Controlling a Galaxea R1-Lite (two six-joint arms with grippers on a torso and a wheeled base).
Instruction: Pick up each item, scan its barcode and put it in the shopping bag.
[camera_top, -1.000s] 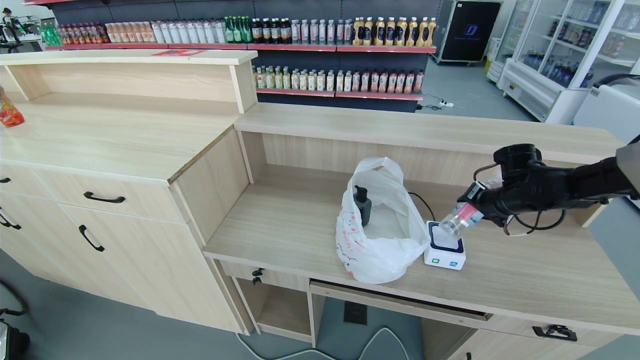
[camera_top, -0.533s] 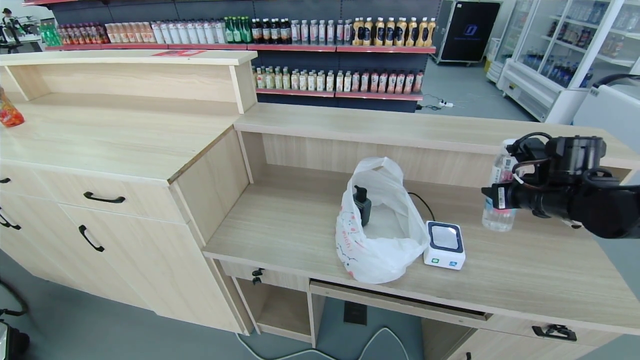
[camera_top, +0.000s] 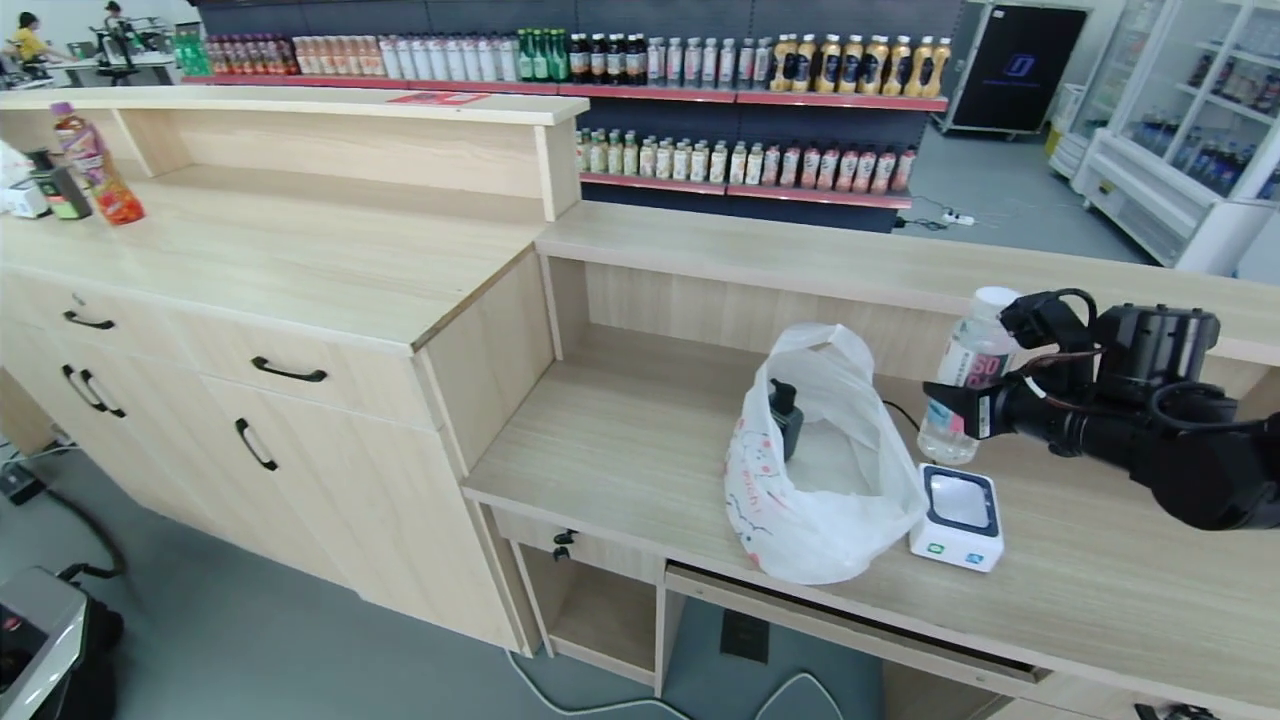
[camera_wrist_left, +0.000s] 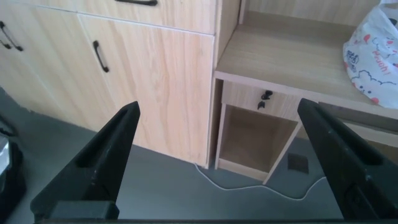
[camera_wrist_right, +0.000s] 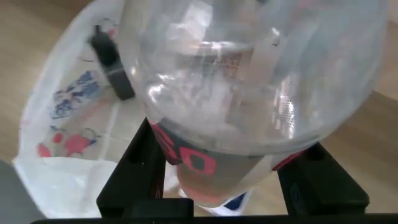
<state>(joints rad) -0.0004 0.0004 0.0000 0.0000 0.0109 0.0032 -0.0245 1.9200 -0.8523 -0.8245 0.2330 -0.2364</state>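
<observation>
A clear water bottle with a red label and white cap hangs upright above the counter, with my right gripper shut on its lower half. It is just behind the white barcode scanner and right of the open white shopping bag. A dark pump bottle stands inside the bag. In the right wrist view the bottle sits between the fingers of my right gripper, right of the bag. My left gripper is open over the floor by the cabinet, with the bag at the far edge.
A raised counter wall runs behind the bag and scanner. An orange drink bottle and a dark item stand on the higher counter far left. Bare counter lies left of the bag. A cable runs behind the scanner.
The head camera has shifted. The bottle went from tilted over the scanner to upright, swung right, then came back left toward the bag, still held by my right gripper.
</observation>
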